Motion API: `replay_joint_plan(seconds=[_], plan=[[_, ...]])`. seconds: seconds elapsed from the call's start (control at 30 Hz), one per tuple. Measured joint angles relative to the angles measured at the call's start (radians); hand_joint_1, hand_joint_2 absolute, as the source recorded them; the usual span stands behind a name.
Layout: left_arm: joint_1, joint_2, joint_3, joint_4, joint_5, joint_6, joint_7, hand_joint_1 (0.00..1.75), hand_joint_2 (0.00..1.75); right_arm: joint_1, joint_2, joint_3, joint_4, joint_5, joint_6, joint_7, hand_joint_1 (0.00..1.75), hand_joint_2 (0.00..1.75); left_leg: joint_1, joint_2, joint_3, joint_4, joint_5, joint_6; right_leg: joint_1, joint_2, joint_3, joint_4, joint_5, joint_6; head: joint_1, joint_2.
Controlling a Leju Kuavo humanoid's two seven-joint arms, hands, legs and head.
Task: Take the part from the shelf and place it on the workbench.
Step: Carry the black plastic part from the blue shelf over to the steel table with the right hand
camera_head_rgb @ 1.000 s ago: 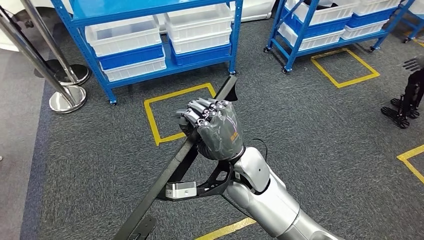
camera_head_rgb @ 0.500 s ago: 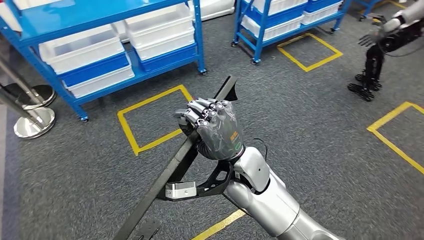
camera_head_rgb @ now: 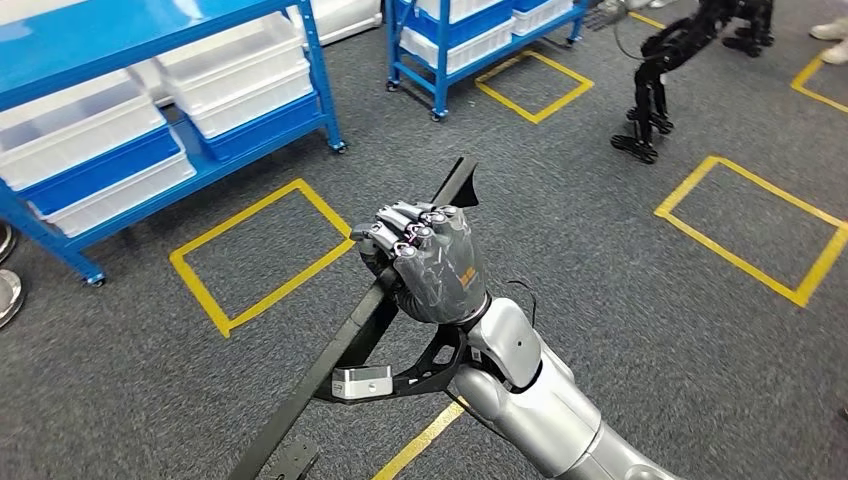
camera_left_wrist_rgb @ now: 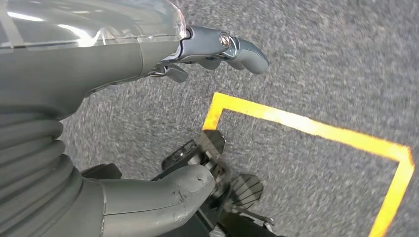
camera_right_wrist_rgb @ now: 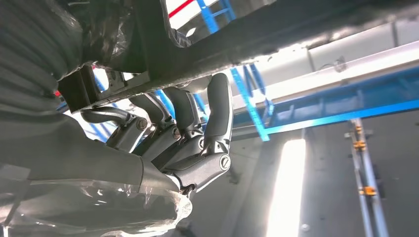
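At frame centre in the head view, the long black metal bar-shaped part [camera_head_rgb: 370, 320] runs diagonally from lower left to upper centre, gripped mid-length by the right hand [camera_head_rgb: 425, 262] with fingers wrapped tight around it. Risk, as I read it: long overhanging ends could clip the blue steel shelf rack [camera_head_rgb: 150, 110] at upper left, or lever the bar loose. Right arm is raised with the fist knuckles-up; the left hand [camera_left_wrist_rgb: 148, 59] hangs over the carpet, fingers loosely apart and holding nothing.

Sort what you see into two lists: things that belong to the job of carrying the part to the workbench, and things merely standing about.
Belongs to the job:
- long black part, gripped
- right robot hand, holding it
- blue shelf with white bins

Just about:
- left robot hand, holding nothing
- yellow floor squares
- black legged robot
- second blue shelf
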Motion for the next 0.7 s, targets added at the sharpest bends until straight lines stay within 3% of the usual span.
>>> replay_joint_plan(seconds=[0.07, 0.1, 0.2, 0.27, 0.33, 0.4, 0.43, 0.47, 0.5, 0.57, 0.63, 0.7], plan=[[0.004, 0.003, 0.001, 0.000, 0.004, -0.007, 0.000, 0.00, 1.75, -0.005, 0.005, 0.002, 0.002, -0.001, 0.003, -0.001, 1.75, 1.75, -0.004, 0.019, -0.002, 0.014, -0.011, -0.013, 0.004, -0.038, 0.058, -0.099, 0.027, -0.006, 0.000, 0.000], [0.006, 0.005, 0.001, 0.000, 0.006, -0.010, 0.000, 0.00, 1.75, -0.007, 0.008, 0.003, 0.004, -0.001, 0.004, -0.001, 1.75, 1.75, -0.006, 0.028, -0.003, 0.020, -0.016, -0.019, 0.007, -0.048, 0.069, -0.120, 0.027, -0.012, -0.001, 0.000], [0.013, 0.009, 0.002, 0.000, 0.008, -0.016, 0.001, 0.00, 1.75, -0.010, 0.013, 0.005, 0.006, 0.001, 0.004, -0.001, 1.75, 1.75, -0.001, 0.046, 0.002, 0.025, -0.026, -0.035, 0.013, -0.021, 0.065, -0.125, 0.026, -0.033, -0.001, 0.000], [0.013, 0.009, 0.002, 0.000, 0.007, -0.019, 0.004, 0.00, 1.75, -0.012, 0.016, 0.006, 0.006, 0.005, 0.009, 0.003, 1.75, 1.75, 0.005, 0.008, -0.012, 0.065, -0.060, -0.044, 0.010, 0.001, 0.066, -0.128, 0.031, -0.045, -0.001, 0.000], [0.012, 0.009, 0.002, 0.000, 0.004, -0.021, 0.017, 0.00, 1.75, -0.014, 0.020, 0.006, 0.006, 0.013, 0.020, 0.009, 1.75, 1.75, 0.008, -0.045, -0.063, 0.180, -0.124, -0.046, 0.011, 0.024, 0.065, -0.130, 0.034, -0.054, -0.001, 0.000], [0.011, 0.008, 0.002, 0.000, -0.001, -0.022, 0.031, 0.00, 1.75, -0.014, 0.022, 0.006, 0.010, 0.024, 0.029, 0.013, 1.75, 1.75, 0.007, -0.061, -0.122, 0.299, -0.165, -0.043, 0.016, 0.051, 0.063, -0.130, 0.036, -0.059, -0.001, 0.000], [0.009, 0.008, 0.002, 0.000, -0.003, -0.024, 0.034, 0.00, 1.75, -0.014, 0.022, 0.006, 0.012, 0.029, 0.031, 0.013, 1.75, 1.75, 0.007, -0.063, -0.133, 0.315, -0.158, -0.039, 0.019, 0.066, 0.063, -0.130, 0.037, -0.060, -0.001, 0.000], [0.006, 0.007, 0.002, 0.000, -0.003, -0.025, 0.035, 0.00, 1.75, -0.014, 0.023, 0.006, 0.014, 0.033, 0.032, 0.014, 1.75, 1.75, 0.005, -0.067, -0.128, 0.296, -0.133, -0.034, 0.021, 0.082, 0.064, -0.129, 0.038, -0.061, -0.001, 0.000], [0.003, 0.006, 0.002, 0.000, -0.004, -0.026, 0.035, 0.00, 1.75, -0.014, 0.023, 0.006, 0.015, 0.035, 0.033, 0.015, 1.75, 1.75, 0.003, -0.077, -0.104, 0.239, -0.093, -0.026, 0.022, 0.096, 0.065, -0.129, 0.039, -0.061, -0.001, 0.000], [-0.004, 0.006, 0.002, 0.000, -0.004, -0.027, 0.035, 0.00, 1.75, -0.015, 0.023, 0.006, 0.015, 0.037, 0.035, 0.017, 1.75, 1.75, -0.001, -0.125, -0.045, 0.100, -0.030, -0.011, 0.021, 0.122, 0.065, -0.129, 0.042, -0.057, 0.000, 0.000], [-0.007, 0.007, 0.002, 0.000, -0.001, -0.027, 0.033, 0.00, 1.75, -0.014, 0.023, 0.007, 0.014, 0.040, 0.035, 0.019, 1.75, 1.75, -0.004, -0.154, -0.017, 0.033, -0.014, -0.006, 0.016, 0.143, 0.059, -0.129, 0.048, -0.048, -0.001, 0.000], [-0.008, 0.007, 0.002, 0.000, 0.008, -0.025, 0.033, 0.00, 1.75, -0.013, 0.023, 0.008, 0.011, 0.036, 0.033, 0.021, 1.75, 1.75, -0.006, -0.138, -0.010, 0.019, -0.009, -0.004, 0.012, 0.164, 0.053, -0.134, 0.055, -0.035, -0.001, 0.000]])
